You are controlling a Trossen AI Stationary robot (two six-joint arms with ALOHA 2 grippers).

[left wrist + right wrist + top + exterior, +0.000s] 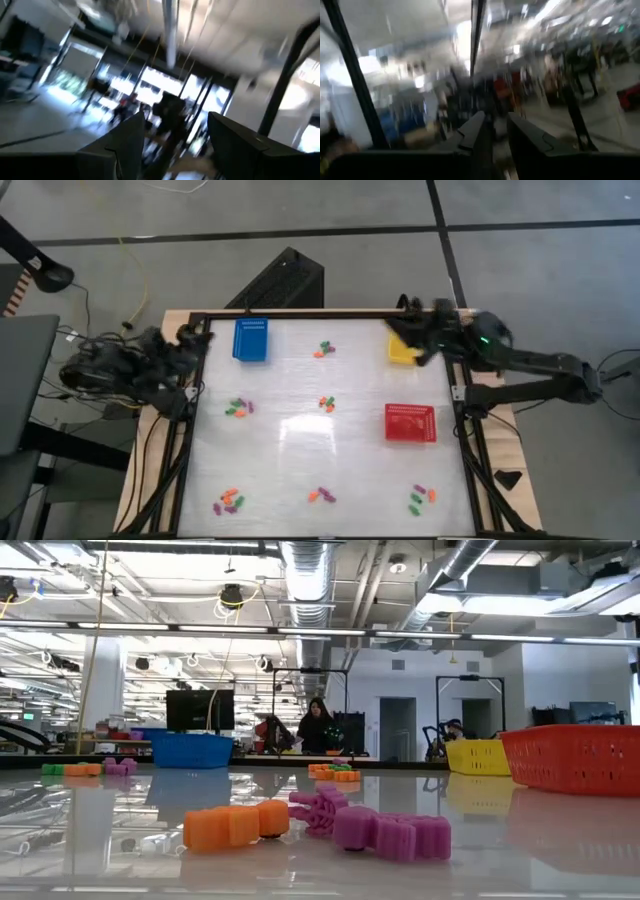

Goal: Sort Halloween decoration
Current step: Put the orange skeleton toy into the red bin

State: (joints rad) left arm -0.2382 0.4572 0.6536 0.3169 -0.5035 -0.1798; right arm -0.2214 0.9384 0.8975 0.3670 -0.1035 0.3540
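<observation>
My right gripper (492,135) hangs over the yellow basket (402,352) at the worktop's (290,470) far right corner, fingers slightly apart, empty.

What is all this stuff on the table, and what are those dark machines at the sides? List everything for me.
Blue basket: one, blue, far left part of the table.
Yellow basket: one, yellow, far right part, partly under the right arm.
Red basket: one, red, right side, nearer than the yellow one.
Halloween decoration pieces: many tiny ones, orange, green and purple, in six small clusters spread over the table.
Table: one, pale glossy top, dark frame.
Person: one, dark clothing, in the room behind the table.
Left gripper: one, dark, open, pulled back at the table's far left corner.
Right gripper: one, dark, raised by the yellow basket, holding nothing visible.
</observation>
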